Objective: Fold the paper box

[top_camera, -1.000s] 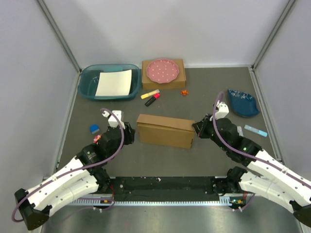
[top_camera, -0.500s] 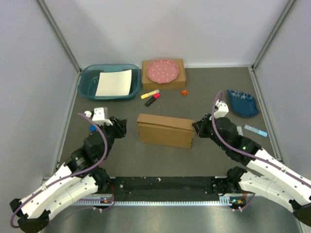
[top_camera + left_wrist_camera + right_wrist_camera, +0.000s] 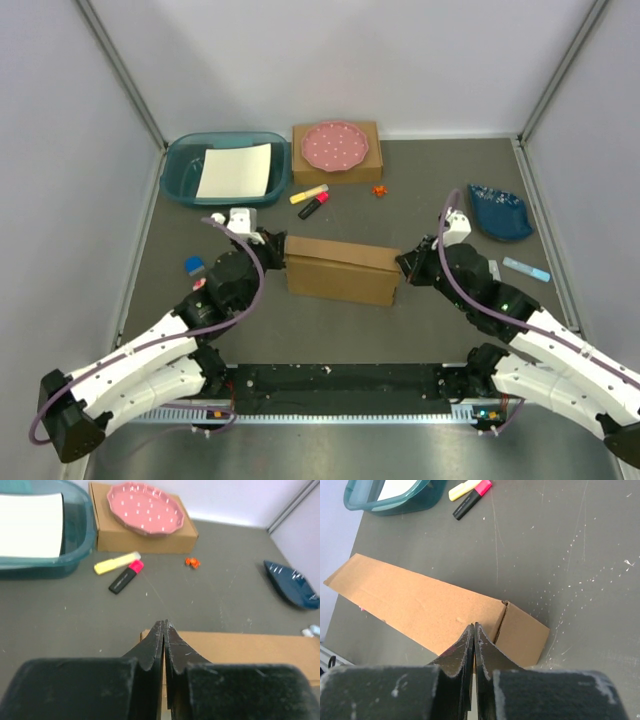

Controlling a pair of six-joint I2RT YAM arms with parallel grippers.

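Cardboard comes first: the paper box lies in the middle of the table, between the two arms. We see a long, low brown block with its top panel down, set slightly askew. In the right wrist view a side wall shows folded in under that panel at the right end, so we judge the box largely formed.

Over the last second the left gripper swung out to the left and came back in. It now sits at the box's far left corner, and its jaws, apart a moment ago, have come together with nothing visible between them. We take that to mean a push or tuck at that end, not a grasp.

The right gripper has not moved; its fingers are also pressed together over the box's right end. We cannot tell whether they touch it.

Beyond lie a yellow highlighter and a pink highlighter.
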